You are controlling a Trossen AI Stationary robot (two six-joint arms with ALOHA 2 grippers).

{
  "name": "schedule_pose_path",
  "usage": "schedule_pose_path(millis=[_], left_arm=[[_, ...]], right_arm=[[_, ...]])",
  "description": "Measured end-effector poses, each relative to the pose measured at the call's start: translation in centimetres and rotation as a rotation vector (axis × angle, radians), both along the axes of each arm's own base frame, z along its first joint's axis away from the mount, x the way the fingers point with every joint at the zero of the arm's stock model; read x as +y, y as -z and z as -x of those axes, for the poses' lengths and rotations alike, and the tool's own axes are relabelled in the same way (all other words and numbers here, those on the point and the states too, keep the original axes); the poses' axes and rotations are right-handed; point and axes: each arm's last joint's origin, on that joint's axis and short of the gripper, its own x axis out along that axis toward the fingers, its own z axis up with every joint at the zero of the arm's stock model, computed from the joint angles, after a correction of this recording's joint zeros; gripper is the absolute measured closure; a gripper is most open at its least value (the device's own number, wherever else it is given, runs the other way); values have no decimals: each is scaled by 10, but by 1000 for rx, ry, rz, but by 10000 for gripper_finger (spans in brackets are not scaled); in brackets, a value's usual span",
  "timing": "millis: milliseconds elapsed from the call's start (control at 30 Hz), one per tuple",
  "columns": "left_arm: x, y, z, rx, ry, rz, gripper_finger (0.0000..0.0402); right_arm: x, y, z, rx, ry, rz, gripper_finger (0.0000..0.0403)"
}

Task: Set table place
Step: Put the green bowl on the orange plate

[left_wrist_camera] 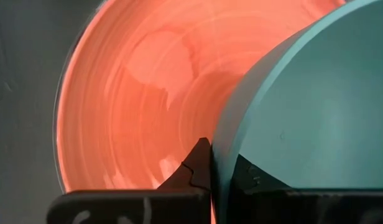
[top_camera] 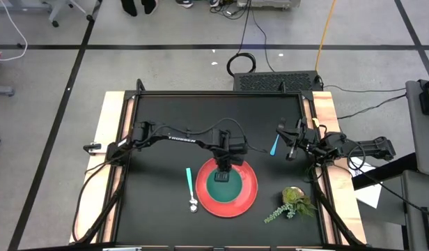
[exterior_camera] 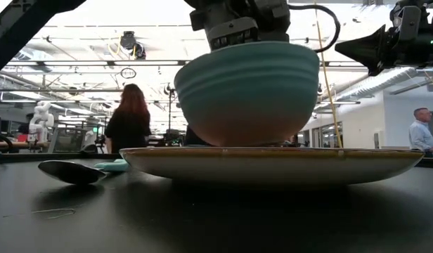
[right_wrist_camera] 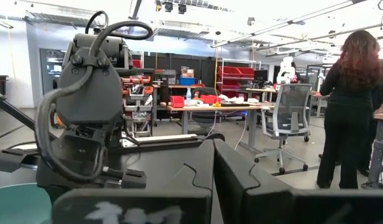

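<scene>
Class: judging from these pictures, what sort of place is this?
Probably a robotics lab or workshop: shelving with red bins, a white humanoid robot standing in the background, and open ceiling ducts and strip lights.

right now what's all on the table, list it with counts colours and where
table: one, matte black, under everything
plate: one, red, near front centre
bowl: one, green, standing on the plate
spoon: one, teal handle and metal head, just left of the plate
teal utensil: one, right of centre, beside the right gripper
plant sprig: one, green, front right corner
left gripper: fingers shut on the bowl rim
right gripper: fingers shut, empty, at the right side
</scene>
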Motion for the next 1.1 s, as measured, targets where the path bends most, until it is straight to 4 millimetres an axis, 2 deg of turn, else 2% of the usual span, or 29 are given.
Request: schedule_pose_path(millis=[200,733,900,1100], left_arm=[[0,-1,-2,-24,3,-1,394],[-3,20,3,11,-6,4,387],[-3,24,4,12,-9,12,396],[-3,24,4,12,-8,4,379]], right_arm=[[0,0,0,0,0,0,403],[0,0,0,-4,0,-1,403],[0,0,0,-4,-1,-1,403],[0,0,0,-4,0,-1,403]])
